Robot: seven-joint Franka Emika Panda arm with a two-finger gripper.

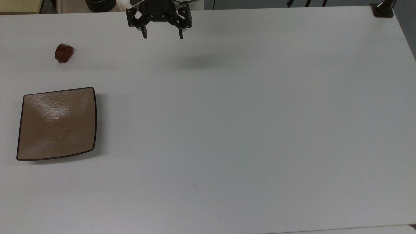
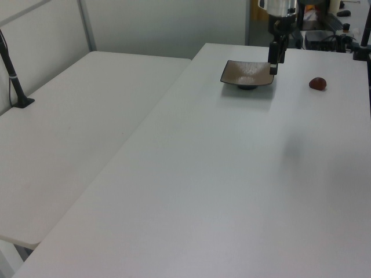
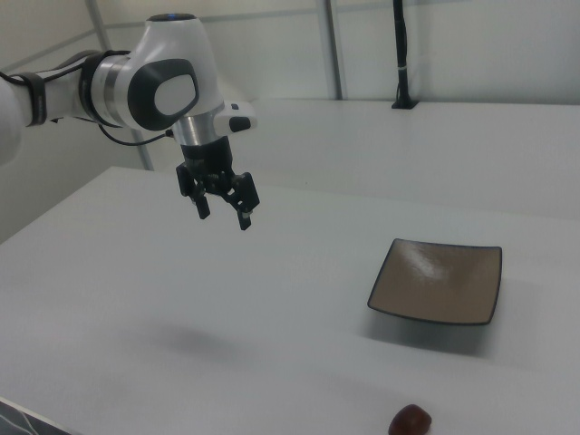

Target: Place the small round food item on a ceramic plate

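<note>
We see our black two-finger gripper (image 1: pixel 162 34) hanging spread wide and empty above the white table (image 1: pixel 247 130), the small glossy reddish-brown rounded food lump (image 1: pixel 63 53) lying off toward the top view's left, and the square tan-brown ceramic plate (image 1: pixel 57 123) farther away, bare.

White table (image 1: pixel 247 136) bare across its centre; black clamp base (image 1: pixel 383 9) mounted at its 1 o'clock corner.

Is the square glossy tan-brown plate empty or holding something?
Empty. The square tan-brown plate shows only bare glaze; the small dark reddish-brown food lump lies apart on the white table.
</note>
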